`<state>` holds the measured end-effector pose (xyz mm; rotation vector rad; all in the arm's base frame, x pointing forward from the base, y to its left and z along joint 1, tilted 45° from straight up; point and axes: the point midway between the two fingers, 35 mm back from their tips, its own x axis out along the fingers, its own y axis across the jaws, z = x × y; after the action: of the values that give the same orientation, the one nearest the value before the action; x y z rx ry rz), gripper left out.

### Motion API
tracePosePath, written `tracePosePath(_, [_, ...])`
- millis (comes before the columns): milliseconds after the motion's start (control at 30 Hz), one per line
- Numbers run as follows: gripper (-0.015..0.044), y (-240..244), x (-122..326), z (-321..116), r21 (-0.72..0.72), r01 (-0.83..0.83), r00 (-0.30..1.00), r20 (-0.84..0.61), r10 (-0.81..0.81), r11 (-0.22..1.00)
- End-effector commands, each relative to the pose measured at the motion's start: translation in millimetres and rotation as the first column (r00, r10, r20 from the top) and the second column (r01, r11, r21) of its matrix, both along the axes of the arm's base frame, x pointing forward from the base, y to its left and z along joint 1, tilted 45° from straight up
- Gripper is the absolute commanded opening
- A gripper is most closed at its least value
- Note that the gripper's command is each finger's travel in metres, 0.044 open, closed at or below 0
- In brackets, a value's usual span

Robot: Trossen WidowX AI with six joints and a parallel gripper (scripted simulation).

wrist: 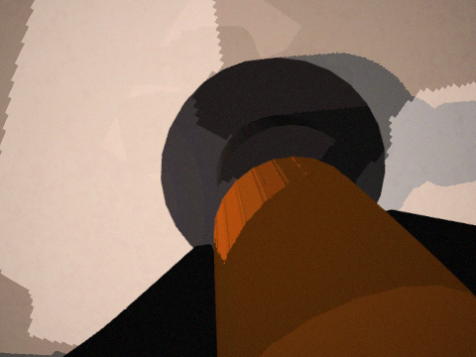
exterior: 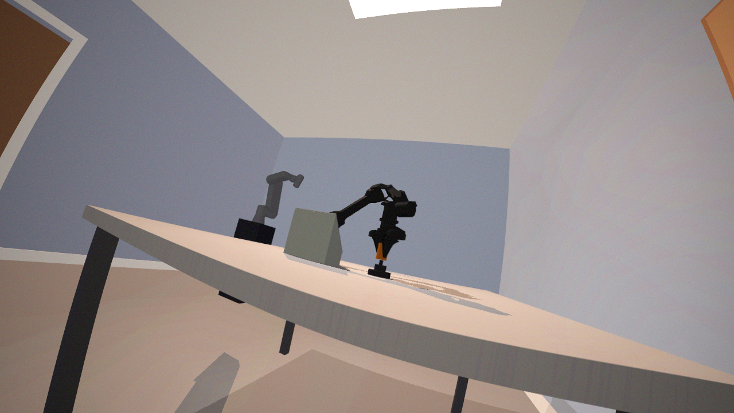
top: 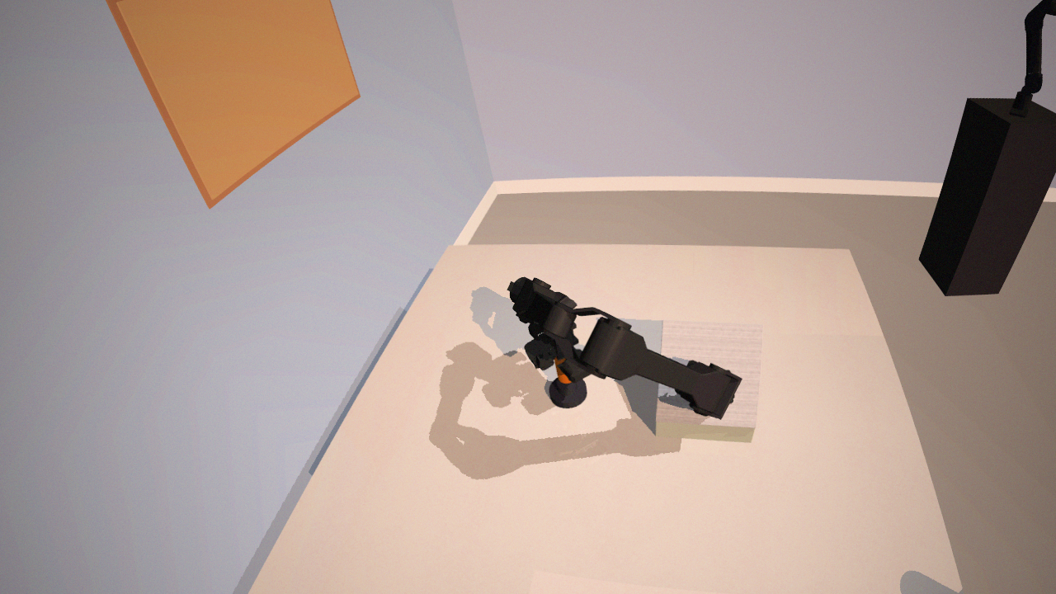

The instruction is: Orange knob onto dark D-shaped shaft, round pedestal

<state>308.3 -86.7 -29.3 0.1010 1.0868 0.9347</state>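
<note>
The orange knob (top: 563, 371) (exterior: 380, 252) (wrist: 317, 238) is upright between the fingers of my gripper (top: 563, 369) (exterior: 381, 252) (wrist: 297, 246), which is shut on it. The round dark pedestal (top: 569, 397) (exterior: 378, 273) (wrist: 180, 164) stands on the table directly below. In the exterior view, a short piece of the dark shaft (exterior: 381, 262) shows between the knob's lower edge and the pedestal's raised middle, so the knob is not down on the pedestal. The knob hides the shaft in the wrist view. The shaft's flat side and the knob's hole are not visible.
A pale block (top: 709, 346) (exterior: 309, 236) stands on the table (top: 812, 473) (exterior: 205, 256) beside the pedestal, near my arm's base. A second arm (top: 1034, 51) (exterior: 274, 197) stands on a dark box (top: 959, 199) (exterior: 251, 232) beyond the table. Shadows of arms fall across the table.
</note>
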Motion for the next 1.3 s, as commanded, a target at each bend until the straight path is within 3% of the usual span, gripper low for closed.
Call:
tracePosePath(0, [0.0, -1.7, 1.0, -0.6, -0.004, -0.003, 1.0, 0.007, 0.003, 1.0])
tracePosePath(1267, [0.0, -3.0, 2.2, 1.6, -0.013, -0.043, 0.998, 0.046, 0.043, 0.999])
